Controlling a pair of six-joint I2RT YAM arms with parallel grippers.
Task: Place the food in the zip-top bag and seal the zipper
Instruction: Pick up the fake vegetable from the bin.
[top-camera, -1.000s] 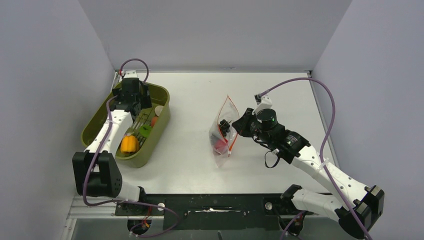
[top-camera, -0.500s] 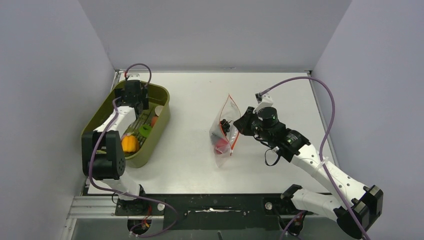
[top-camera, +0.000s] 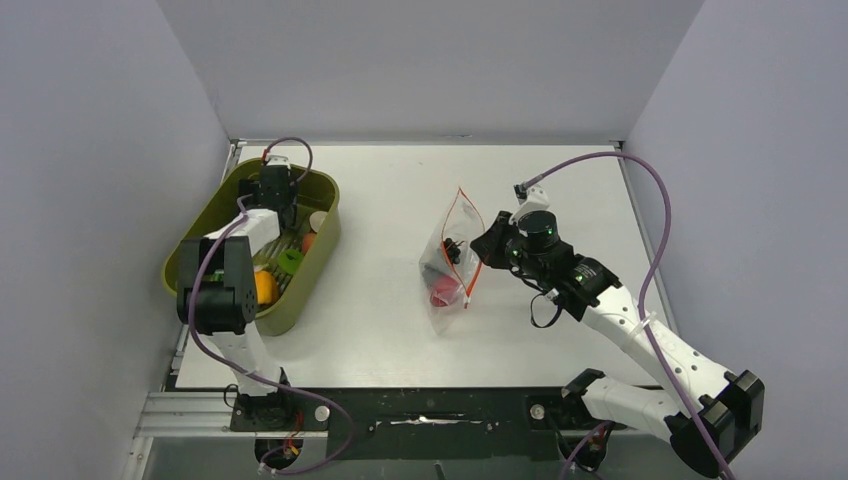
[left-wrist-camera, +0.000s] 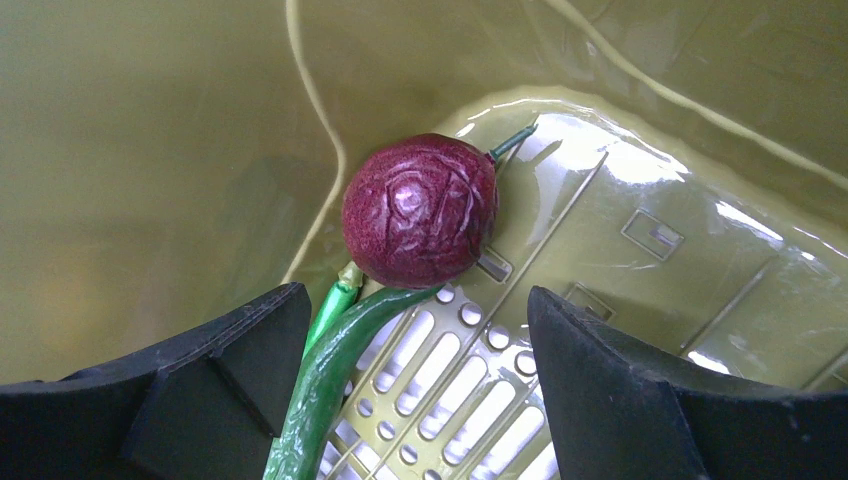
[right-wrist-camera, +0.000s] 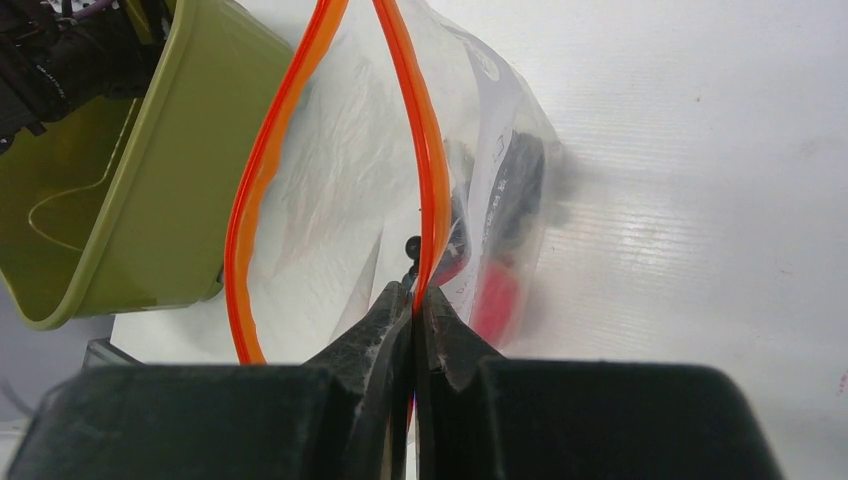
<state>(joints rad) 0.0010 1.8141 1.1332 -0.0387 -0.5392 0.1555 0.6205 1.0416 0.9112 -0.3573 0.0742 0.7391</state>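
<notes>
– Zip-top bag (top-camera: 438, 262): where does it sit?
– Near the middle of the table (top-camera: 400, 340), a little right of centre, well apart from the olive-green tub (top-camera: 312, 285). It is clear plastic, with its mouth edge on the side toward the right arm.
– And the zipper (right-wrist-camera: 431, 200)?
– Unsealed. In the right wrist view its two orange-red strands bow apart into an open loop.
– What has hold of it?
– The right gripper (right-wrist-camera: 413, 295). Its fingers are pressed together, pinching one strand of the zipper. That edge is raised, and the rest of the bag sags toward the table.
– Is there any food in the bag?
– Two pieces show through the plastic: a red piece (top-camera: 442, 294) low down and a dark piece (top-camera: 450, 250) above it. I cannot tell if they touch.
– The remaining food?
– It is in the tub. An orange-yellow piece (top-camera: 264, 288) lies at the near end, with a green piece (top-camera: 290, 261) beside it. A dark red round fruit (left-wrist-camera: 420, 210) with wrinkled skin lies on the slotted floor at the far end, touching a long green pod (left-wrist-camera: 330, 390).
– Left gripper (left-wrist-camera: 415, 300)?
– It is down inside the far end of the tub. The fingers are spread wide and grip nothing. The round fruit lies just beyond the fingertips, and the pod runs past the inner face of one finger.
</notes>
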